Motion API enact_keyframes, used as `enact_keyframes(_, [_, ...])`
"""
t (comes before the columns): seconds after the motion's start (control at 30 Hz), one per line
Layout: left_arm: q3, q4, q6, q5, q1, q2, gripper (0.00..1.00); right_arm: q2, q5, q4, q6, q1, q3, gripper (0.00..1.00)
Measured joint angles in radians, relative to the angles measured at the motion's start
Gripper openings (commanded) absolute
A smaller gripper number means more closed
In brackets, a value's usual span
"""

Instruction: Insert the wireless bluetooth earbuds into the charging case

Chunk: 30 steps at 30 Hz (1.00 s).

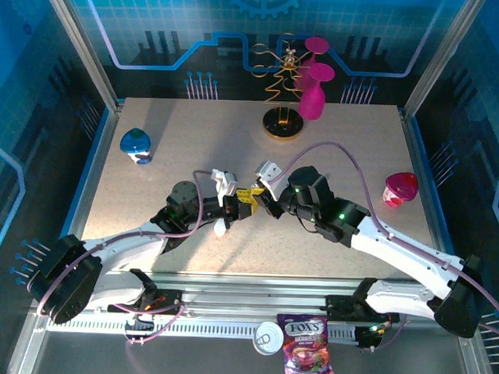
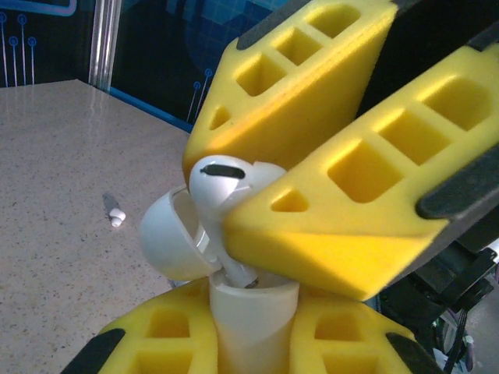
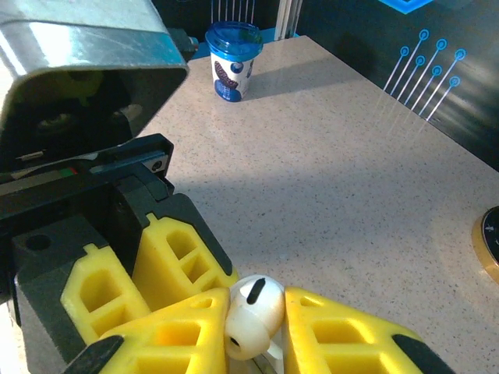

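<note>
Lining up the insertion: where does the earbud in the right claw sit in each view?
Top external: too small to tell, hidden where the right claw and left claw meet, mid-table.
Left wrist: earbud at centre, pinched by yellow fingers, over the open charging case.
Right wrist: bottom centre, between its own fingers.
Shared landmark: the right claw's yellow fingers, holding it.

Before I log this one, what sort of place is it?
Probably a purpose-built robot test cell: aluminium frame posts, blue circuit-print wall panels and a speckled table carrying two arms.
</note>
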Motion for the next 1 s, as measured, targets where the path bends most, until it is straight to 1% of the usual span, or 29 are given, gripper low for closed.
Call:
enact_keyframes(0.17, [0.006, -0.017, -0.009, 0.0, 0.0, 0.0, 0.06, 0.001, 0.002, 0.002, -0.01, 0.005, 0.0, 0.23])
enact_keyframes(0.33, [0.006, -0.02, -0.009, 0.0, 0.0, 0.0, 0.06, -0.002, -0.011, 0.002, -0.014, 0.005, 0.0, 0.29])
enact_keyframes(0.63, [0.006, -0.021, -0.009, -0.001, 0.0, 0.0, 0.06, -0.012, -0.045, 0.0, -0.011, 0.005, 0.0, 0.36])
enact_keyframes(0.83, [0.007, -0.014, -0.008, -0.002, 0.0, 0.0, 0.06, -0.025, -0.046, -0.005, 0.019, 0.005, 0.002, 0.54])
enact_keyframes(0.9, [0.006, -0.007, -0.008, -0.005, 0.0, 0.0, 0.06, -0.035, -0.047, -0.009, 0.027, 0.005, 0.002, 0.58])
enact_keyframes(1.0, [0.006, 0.005, -0.008, -0.008, 0.0, 0.0, 0.06, -0.054, -0.047, -0.011, 0.042, 0.005, 0.002, 0.63])
